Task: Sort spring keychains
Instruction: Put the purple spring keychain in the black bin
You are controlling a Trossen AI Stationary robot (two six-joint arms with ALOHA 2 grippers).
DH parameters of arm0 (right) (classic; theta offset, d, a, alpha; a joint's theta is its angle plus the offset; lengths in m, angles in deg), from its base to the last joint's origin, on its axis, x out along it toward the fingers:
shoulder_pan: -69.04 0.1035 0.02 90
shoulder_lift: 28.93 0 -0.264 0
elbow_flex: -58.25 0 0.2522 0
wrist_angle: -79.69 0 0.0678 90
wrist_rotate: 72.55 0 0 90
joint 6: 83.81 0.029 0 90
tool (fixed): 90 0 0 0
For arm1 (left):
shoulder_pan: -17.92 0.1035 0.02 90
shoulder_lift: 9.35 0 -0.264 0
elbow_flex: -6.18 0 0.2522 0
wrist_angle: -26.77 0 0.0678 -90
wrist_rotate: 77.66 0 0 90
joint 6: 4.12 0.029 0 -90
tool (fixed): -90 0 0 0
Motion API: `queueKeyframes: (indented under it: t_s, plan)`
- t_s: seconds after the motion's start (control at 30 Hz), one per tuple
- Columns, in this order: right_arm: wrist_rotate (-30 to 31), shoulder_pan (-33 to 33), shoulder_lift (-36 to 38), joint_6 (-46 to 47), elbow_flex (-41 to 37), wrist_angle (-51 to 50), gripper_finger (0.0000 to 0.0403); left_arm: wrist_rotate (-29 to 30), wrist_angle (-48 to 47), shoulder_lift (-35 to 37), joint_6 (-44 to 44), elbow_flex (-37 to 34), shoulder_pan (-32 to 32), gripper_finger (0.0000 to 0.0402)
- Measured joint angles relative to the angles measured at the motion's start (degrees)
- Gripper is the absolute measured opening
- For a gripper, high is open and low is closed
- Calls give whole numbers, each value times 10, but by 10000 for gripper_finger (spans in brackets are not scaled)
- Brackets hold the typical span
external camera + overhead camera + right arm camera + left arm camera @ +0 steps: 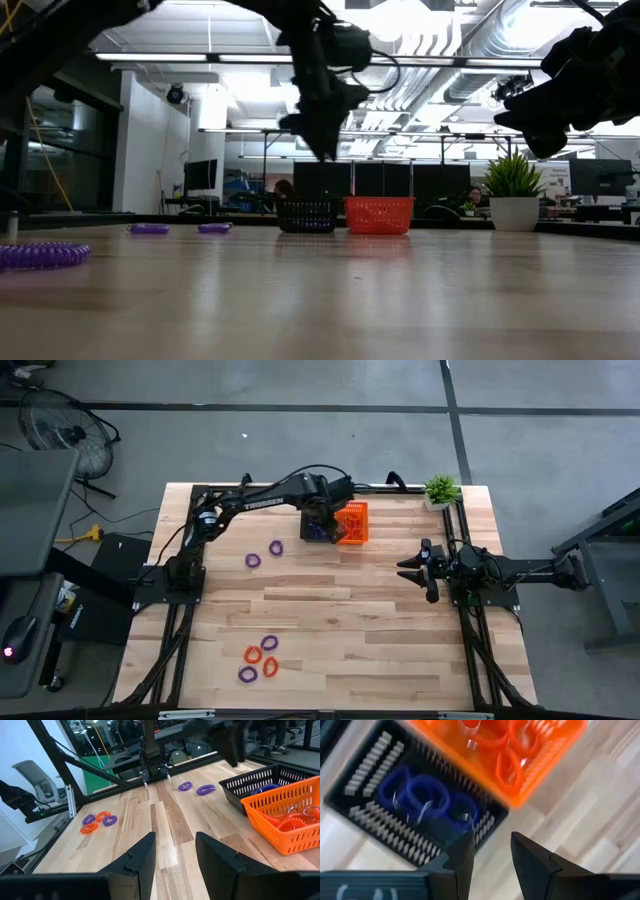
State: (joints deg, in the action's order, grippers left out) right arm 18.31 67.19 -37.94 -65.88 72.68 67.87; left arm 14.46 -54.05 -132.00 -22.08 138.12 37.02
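The left gripper [322,528], jaws parted and empty, hangs over the black basket [318,530], so the two purple spring keychains [264,554] loose just beside it lie nearer this arm than the waiting right gripper [415,570].

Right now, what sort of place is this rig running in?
Probably an open-plan lab or workshop: bare ceiling ducts, a row of monitors behind the table, and a floor fan on grey concrete.

Ceiling lights [300,57] are glaring behind me in the low view, turning my arms into silhouettes. My left wrist view is smearing, possibly motion blur, while the table [330,610] is looking evenly lit.
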Motion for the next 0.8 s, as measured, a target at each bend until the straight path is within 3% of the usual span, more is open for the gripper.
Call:
queueKeyframes:
  t_s: [0.1,0.3,0.5,0.8]
  plan:
    - [0,0,0,0,0,0,134,11,31,43,-16,-65,0,127]
    - [0,0,0,0,0,0,134,11,102,145,-67,-263,0,127]
    - [0,0,0,0,0,0,134,12,110,233,-118,-426,0,127]
    - [0,0,0,0,0,0,134,-6,100,294,-147,-560,17,127]
